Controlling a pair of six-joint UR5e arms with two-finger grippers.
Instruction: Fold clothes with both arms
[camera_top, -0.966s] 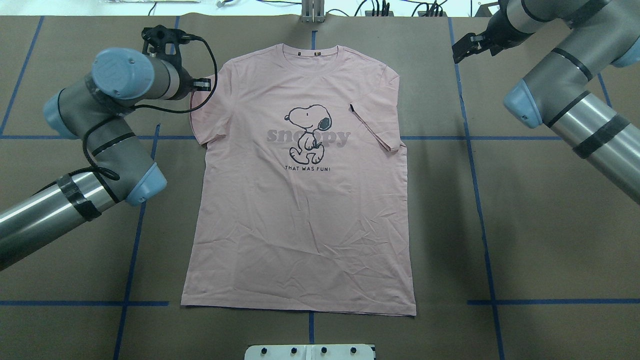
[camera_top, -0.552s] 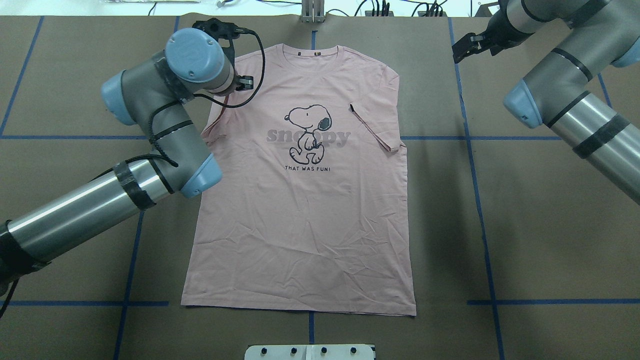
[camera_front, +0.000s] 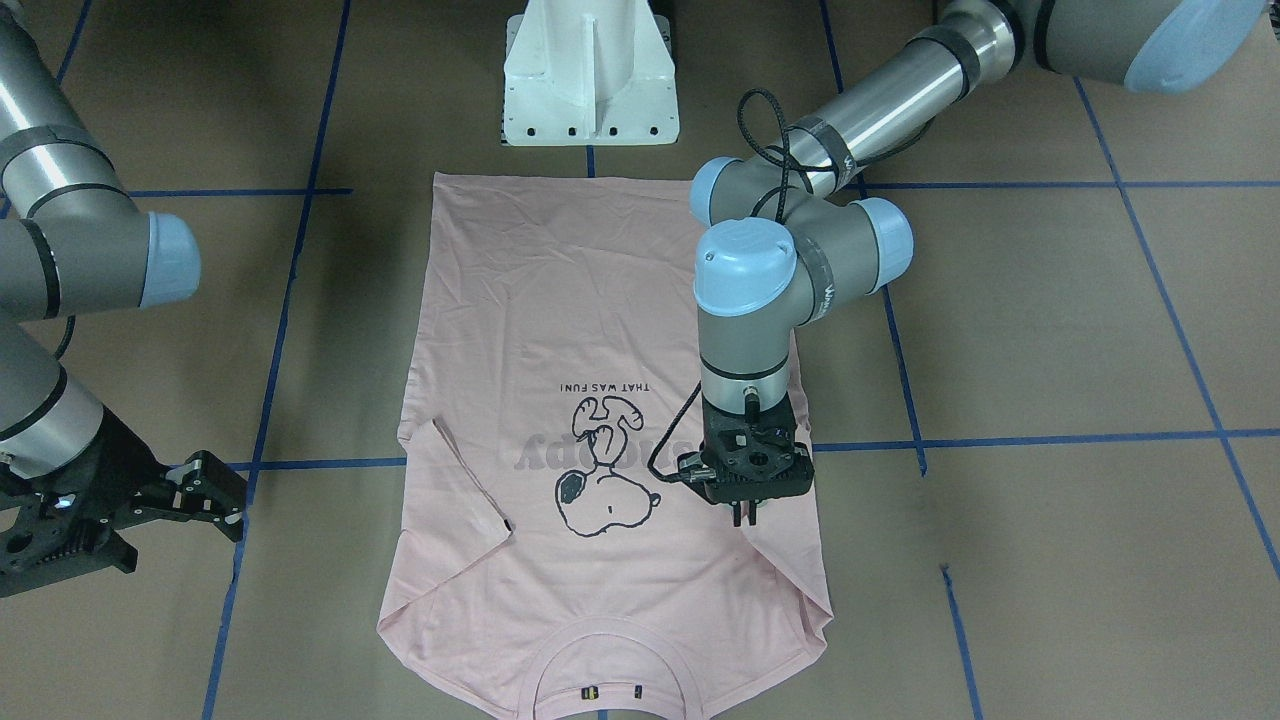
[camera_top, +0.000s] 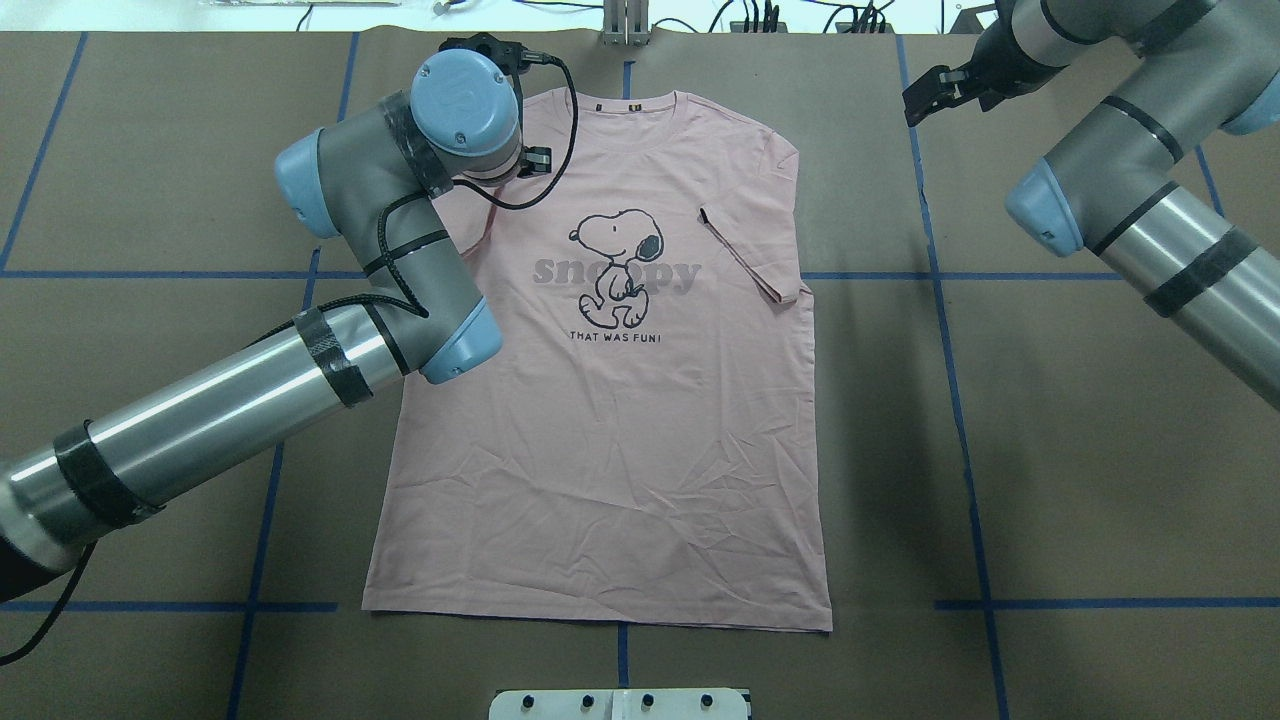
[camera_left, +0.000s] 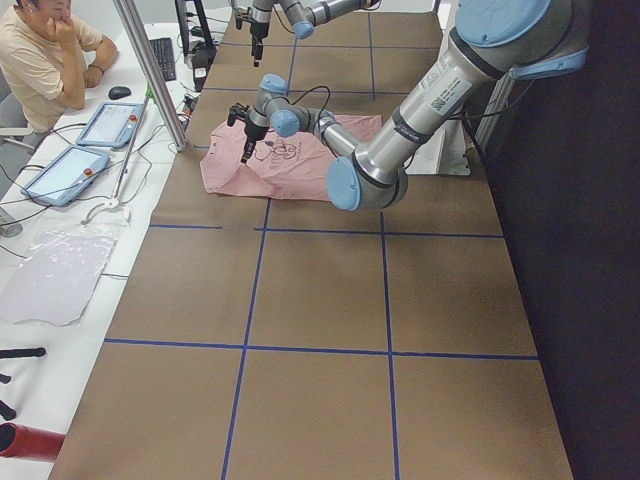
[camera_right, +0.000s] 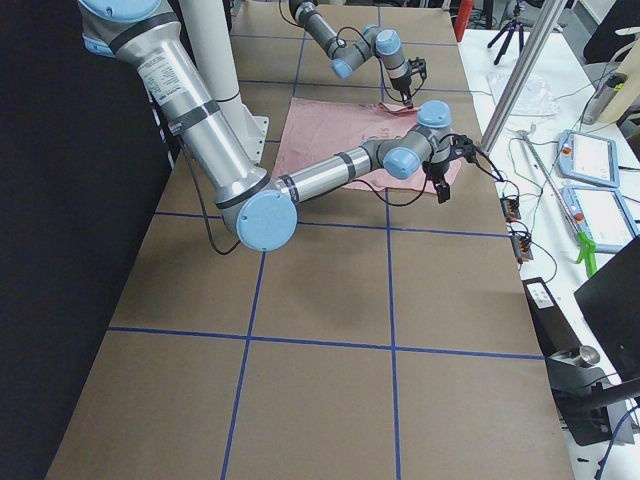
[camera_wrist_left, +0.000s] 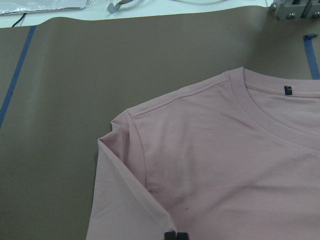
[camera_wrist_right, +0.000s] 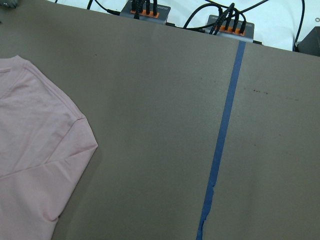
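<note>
**Position.** We find the table (camera_top: 1100, 450) carrying the T-shirt (camera_top: 610, 450), spread flat and print-up, with its collar (camera_top: 625, 125) at the edge far from the robot. The right sleeve (camera_top: 750, 262) lies turned in over the chest. The body and hem are not folded.

**Risks, in our judgement.**
- **Drag:** The whole T-shirt may shift. The left arm (camera_top: 200, 430) reaches over it with a single pinch and nothing pins the body. A low or fast sweep could pull the shoulder along and skew the garment off square.
- **Poor fold:** The left sleeve (camera_wrist_left: 125, 195) may land creased or short of the chest if released early. That would leave it uneven against the other side.
- **Slip:** So thin a pinch could lose the cloth mid-carry.

**Grippers.**
- **Left gripper** (camera_front: 742, 517): It points down over the shirt's left chest, jaws drawn to a narrow pinch. In the wrist view its fingertips (camera_wrist_left: 171, 235) meet on the sleeve's edge, which rises toward them.
- **Right gripper** (camera_front: 228, 503): It sits over bare table, well apart from the shirt's right shoulder. Its jaws are spread wide, holding and touching nothing.
</note>
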